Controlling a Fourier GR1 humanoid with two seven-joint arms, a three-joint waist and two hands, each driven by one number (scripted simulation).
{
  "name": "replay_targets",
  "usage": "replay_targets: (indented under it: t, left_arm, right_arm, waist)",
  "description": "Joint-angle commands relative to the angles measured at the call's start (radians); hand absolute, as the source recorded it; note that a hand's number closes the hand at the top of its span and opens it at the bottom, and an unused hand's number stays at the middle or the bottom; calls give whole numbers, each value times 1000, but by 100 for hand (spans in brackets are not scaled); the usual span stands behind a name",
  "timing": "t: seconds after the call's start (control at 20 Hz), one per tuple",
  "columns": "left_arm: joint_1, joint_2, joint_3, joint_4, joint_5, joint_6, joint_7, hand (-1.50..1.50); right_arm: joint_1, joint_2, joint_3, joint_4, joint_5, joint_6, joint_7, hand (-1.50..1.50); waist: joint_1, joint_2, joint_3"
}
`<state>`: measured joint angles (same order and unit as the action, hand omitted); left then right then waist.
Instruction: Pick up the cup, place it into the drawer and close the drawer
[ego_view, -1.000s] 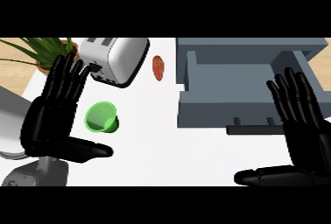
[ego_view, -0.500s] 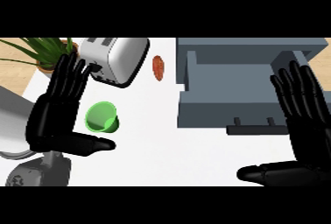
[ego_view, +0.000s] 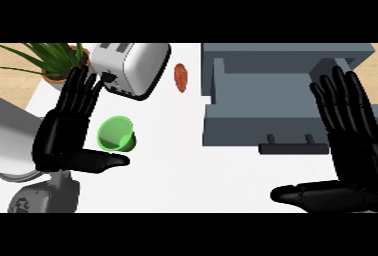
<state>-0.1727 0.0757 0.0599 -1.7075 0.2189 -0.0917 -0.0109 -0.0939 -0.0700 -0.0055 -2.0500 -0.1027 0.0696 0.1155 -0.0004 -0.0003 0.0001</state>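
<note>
Cup first: the small translucent green plastic cup (ego_view: 117, 134) sits on the white surface (ego_view: 193, 172) at the left, just right of the black left hand (ego_view: 63, 140). That hand is wide open and holds nothing. Its fingers (ego_view: 77, 95) are straight and point to the far side, and its thumb (ego_view: 103, 161) juts out to the right just near of the cup. So the cup lies in the crook between palm and thumb, very close, though I can't tell whether it touches. Its mouth faces up towards the view, so it looks upright, with its long axis rising off the surface.

The left hand is plainly the nearer one. My read is that the next move is a sideways close from the left.

Over on the right, the black right hand (ego_view: 351, 150) is flat and open too, carrying nothing, well apart from the cup. The open grey box-shaped drawer (ego_view: 258, 95) lies between the hands on the far right, and the cup is not yet in it.
</note>
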Motion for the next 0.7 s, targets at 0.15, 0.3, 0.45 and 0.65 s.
replay_targets:
  t: [0.15, 0.3, 0.45, 0.65]
  left_arm:
    - [39, -12, 7, 125, -42, -9, -101, -150]
    - [19, 27, 63, 207, -37, -27, -135, -150]
    - [44, 6, 45, 251, -68, -18, -192, -150]
    - [74, 14, 54, 276, -68, -31, -225, -150]
  right_arm:
    - [-20, -4, 5, 12, 15, 7, 11, -150]
    - [50, -8, -14, 16, -19, 43, -42, -150]
    - [-38, -11, -11, -41, -18, 2, 79, -150]
    - [21, -20, -42, 3, -46, 56, -16, -150]
  waist:
    - [0, 0, 0]
    - [-4, 1, 0]
    - [-1, 0, 0]
    - [0, 0, 0]
